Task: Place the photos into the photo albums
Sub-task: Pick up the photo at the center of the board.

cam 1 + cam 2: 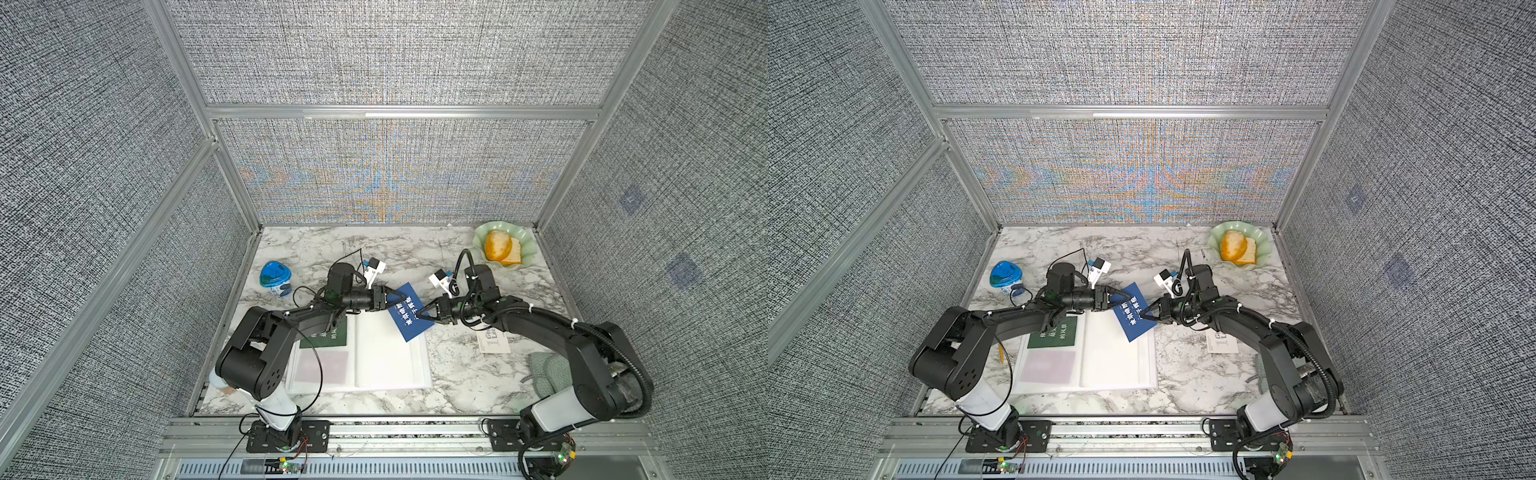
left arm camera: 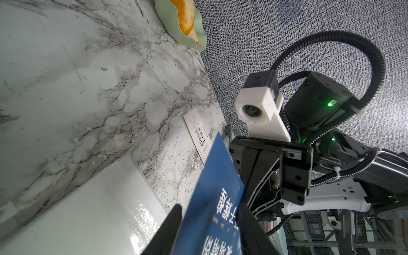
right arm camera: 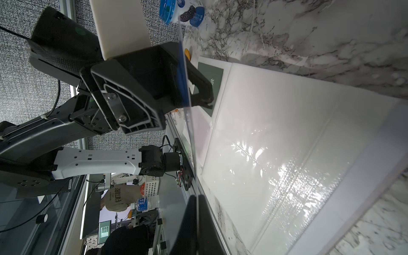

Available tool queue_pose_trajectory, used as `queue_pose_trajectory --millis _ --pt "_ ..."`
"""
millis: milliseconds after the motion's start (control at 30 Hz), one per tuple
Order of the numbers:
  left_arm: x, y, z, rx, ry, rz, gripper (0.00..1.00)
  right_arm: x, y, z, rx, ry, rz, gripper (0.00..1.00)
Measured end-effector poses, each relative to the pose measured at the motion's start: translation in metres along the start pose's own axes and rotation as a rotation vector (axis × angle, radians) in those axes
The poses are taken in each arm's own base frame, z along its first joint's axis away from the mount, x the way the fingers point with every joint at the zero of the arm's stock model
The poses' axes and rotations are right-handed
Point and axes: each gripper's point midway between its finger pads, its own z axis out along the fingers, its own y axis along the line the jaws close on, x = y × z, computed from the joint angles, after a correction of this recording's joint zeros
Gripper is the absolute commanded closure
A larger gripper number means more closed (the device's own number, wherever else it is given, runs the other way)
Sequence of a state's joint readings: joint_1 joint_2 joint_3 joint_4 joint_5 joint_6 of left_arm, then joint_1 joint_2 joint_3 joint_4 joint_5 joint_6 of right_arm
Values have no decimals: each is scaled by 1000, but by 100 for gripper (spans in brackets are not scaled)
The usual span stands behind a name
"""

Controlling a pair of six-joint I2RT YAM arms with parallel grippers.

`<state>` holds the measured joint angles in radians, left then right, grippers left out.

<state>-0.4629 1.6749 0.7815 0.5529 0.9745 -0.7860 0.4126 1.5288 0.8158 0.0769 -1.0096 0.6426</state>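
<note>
Mid-counter, a tilted blue card [image 1: 409, 311] hangs above the open white album's [image 1: 390, 365] far right corner. The right gripper [image 1: 428, 313] pinches its right edge. The left gripper [image 1: 388, 300] straddles the opposite edge, grip unclear. The empty page lies just below.

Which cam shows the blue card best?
The top views: in both top views the blue card shows nearly its whole printed face. The left wrist view crops it close up; the right wrist view catches it edge-on.
</note>
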Motion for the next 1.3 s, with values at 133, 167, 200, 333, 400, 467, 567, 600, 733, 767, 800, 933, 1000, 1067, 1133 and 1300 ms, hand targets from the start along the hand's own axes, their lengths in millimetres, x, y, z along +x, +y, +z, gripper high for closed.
queue_pose_trajectory --millis 133,167,200,333,400,467,567,600,733,767,800,933,1000,1067,1133,1300 --pt "-1 1 0 -3 -3 7 91 -2 -1 1 2 0 7 100" --pt "-1 1 0 -4 -3 6 97 -3 -2 0 4 -1 10 100" --pt "-1 1 0 -4 -3 7 100 -3 -2 -1 4 -4 11 100" --pt "-2 0 -2 -2 -7 16 100 -4 -2 -5 6 -10 17 94" --pt "-3 -1 -3 2 -8 15 100 -6 -1 -7 2 -16 13 83" --pt "-6 1 -6 -4 -18 7 100 -8 -1 -10 4 -27 14 75" --pt "-11 7 -15 -21 -51 -15 100 -13 -2 -17 13 -54 10 66" --pt "-12 9 -20 -25 -66 -29 100 -14 -1 -19 17 -62 7 65" --pt "-20 23 -46 -69 -170 -90 100 -14 -1 -25 32 -90 10 60" --pt "-23 26 -53 -79 -200 -107 100 -14 -1 -25 36 -95 14 60" --pt "-25 28 -61 -91 -233 -121 100 -13 0 -25 39 -98 20 58" --pt "-30 29 -82 -132 -341 -157 100 -10 3 -19 53 -109 24 54" --pt "-32 28 -92 -152 -395 -171 100 -9 6 -14 54 -116 25 51" --pt "-33 28 -101 -176 -446 -184 100 -8 8 -8 54 -122 32 50" --pt "-33 28 -107 -191 -489 -198 100 -9 9 -2 52 -130 38 49" --pt "-27 34 -120 -231 -569 -253 100 -12 15 16 30 -143 48 48"
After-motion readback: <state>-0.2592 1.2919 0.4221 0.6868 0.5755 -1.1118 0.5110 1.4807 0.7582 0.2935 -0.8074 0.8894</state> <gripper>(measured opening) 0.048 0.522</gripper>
